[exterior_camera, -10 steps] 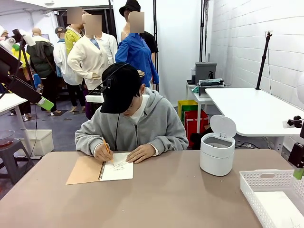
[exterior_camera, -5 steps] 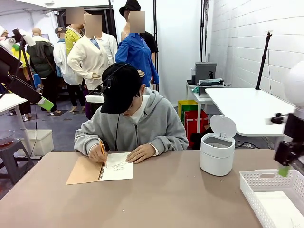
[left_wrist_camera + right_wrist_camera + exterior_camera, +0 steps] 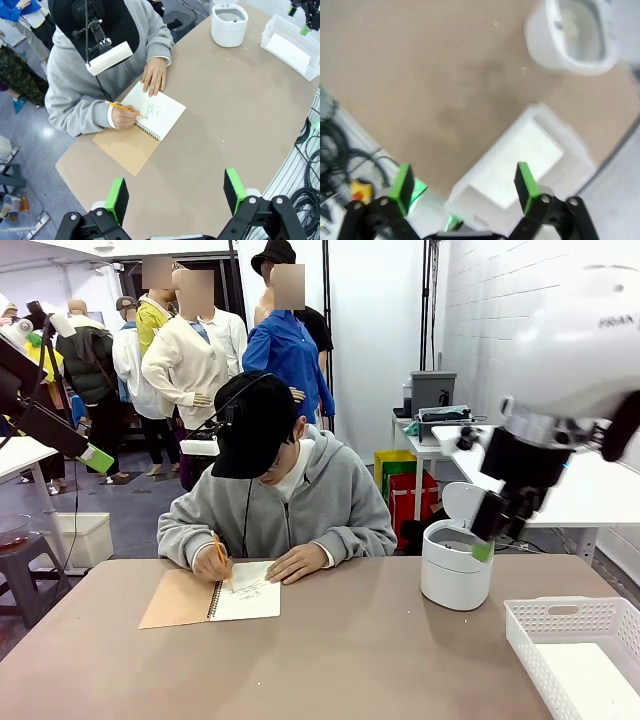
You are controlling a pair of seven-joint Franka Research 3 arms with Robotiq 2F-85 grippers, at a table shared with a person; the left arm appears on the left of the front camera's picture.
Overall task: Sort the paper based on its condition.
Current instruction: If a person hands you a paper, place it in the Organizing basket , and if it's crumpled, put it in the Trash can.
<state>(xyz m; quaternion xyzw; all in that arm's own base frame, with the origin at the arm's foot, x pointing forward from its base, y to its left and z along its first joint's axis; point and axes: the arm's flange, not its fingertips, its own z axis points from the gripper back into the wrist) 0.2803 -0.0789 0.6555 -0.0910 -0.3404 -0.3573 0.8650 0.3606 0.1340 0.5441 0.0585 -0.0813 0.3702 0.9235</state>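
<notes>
Pretty plain room tbh: a white-painted brick wall (image 3: 520, 300) runs down the right side, a smooth white partition (image 3: 375, 340) closes off the back with a couple of black poles (image 3: 327, 330) standing in front of it, and the floor (image 3: 130, 510) is a dull blue-grey. Past the brown desk (image 3: 350, 650) there's a big white table (image 3: 540, 475) along the brick wall with a black stand (image 3: 553, 370) rising by its far edge. There's also a smaller white table (image 3: 420, 450) carrying a grey box (image 3: 432, 390), with a red bin (image 3: 412, 502) and a yellow-green bin (image 3: 390, 465) on the floor by it. Over on the left, a white crate (image 3: 78, 538) and a grey stool (image 3: 20, 565) sit on the floor, all under bright, even light.
</notes>
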